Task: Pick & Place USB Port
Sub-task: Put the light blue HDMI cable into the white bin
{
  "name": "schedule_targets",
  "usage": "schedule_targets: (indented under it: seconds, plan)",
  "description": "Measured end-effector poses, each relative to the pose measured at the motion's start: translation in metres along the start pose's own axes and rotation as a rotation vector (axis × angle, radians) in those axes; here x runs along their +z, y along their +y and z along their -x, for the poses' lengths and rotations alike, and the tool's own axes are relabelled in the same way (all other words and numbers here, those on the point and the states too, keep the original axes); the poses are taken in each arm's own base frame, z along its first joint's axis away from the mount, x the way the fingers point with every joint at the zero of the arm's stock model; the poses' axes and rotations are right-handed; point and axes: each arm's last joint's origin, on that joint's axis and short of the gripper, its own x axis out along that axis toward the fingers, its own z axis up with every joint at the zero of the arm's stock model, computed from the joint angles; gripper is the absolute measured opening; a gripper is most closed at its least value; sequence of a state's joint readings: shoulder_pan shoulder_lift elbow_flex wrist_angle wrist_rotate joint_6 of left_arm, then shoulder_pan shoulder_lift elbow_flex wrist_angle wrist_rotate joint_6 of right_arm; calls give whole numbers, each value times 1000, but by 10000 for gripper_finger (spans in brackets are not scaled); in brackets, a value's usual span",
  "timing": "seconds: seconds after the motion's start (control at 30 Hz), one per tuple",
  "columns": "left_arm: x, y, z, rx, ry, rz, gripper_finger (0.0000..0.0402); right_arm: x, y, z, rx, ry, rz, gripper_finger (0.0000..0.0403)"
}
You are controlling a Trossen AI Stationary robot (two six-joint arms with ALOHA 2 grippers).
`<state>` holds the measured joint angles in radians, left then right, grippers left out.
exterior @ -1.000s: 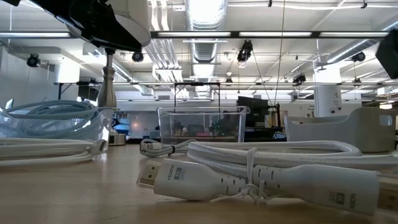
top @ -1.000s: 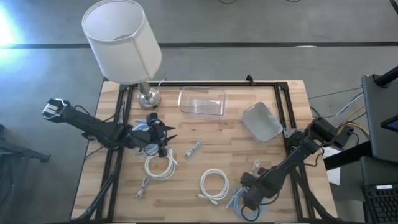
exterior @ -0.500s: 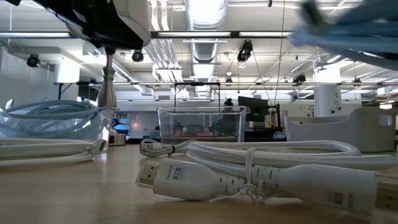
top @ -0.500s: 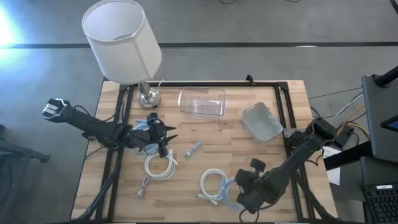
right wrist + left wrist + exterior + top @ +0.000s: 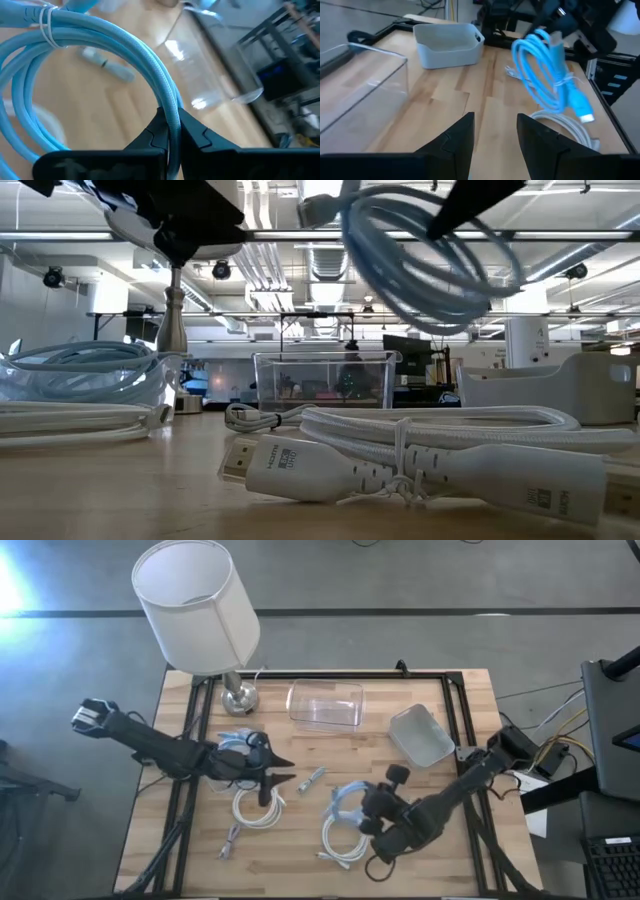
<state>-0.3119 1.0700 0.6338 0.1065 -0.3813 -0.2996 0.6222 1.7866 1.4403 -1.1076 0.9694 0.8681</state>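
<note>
A light blue cable coil (image 5: 345,798), tied with a white twist tie, hangs in the air over the table's middle, also plain in the low view (image 5: 430,265) and the left wrist view (image 5: 550,75). My right gripper (image 5: 366,808) is shut on it. A short grey cable, folded and tied, lies flat on the wood, left of the coil. My left gripper (image 5: 278,776) stands open above the table just left of the short cable, with nothing between its fingers (image 5: 495,135). My right gripper pinches a few strands of the coil's loop (image 5: 169,102) between its two fingers, which lie across the strands. It comes from the table's near right, slanting down. The coil is lifted clear of the table and hangs tilted from the fingers.
Two white cable coils (image 5: 345,838) (image 5: 258,808) lie on the near half. A clear box (image 5: 325,705) and a grey bin (image 5: 420,735) stand at the far side, a lamp (image 5: 195,605) at the far left. A bagged blue cable (image 5: 80,370) lies by the left arm.
My right gripper has risen from the near right part of the table and swung toward the middle, turning its wrist, with the blue coil lifted clear and carried along. My left gripper has rolled a little and edged toward the short grey cable.
</note>
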Motion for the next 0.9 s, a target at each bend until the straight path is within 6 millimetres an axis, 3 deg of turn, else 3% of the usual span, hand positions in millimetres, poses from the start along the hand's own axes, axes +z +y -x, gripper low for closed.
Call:
schedule_targets:
  seconds: [0.37,0.9]
  plan:
    - [-13,-14,-38,-76,-53,41,151,25,-15,-39,-64,-12,5,13]
    - [-15,-13,-48,-83,-70,192,151,42,-15,-51,-48,-73,105,13]
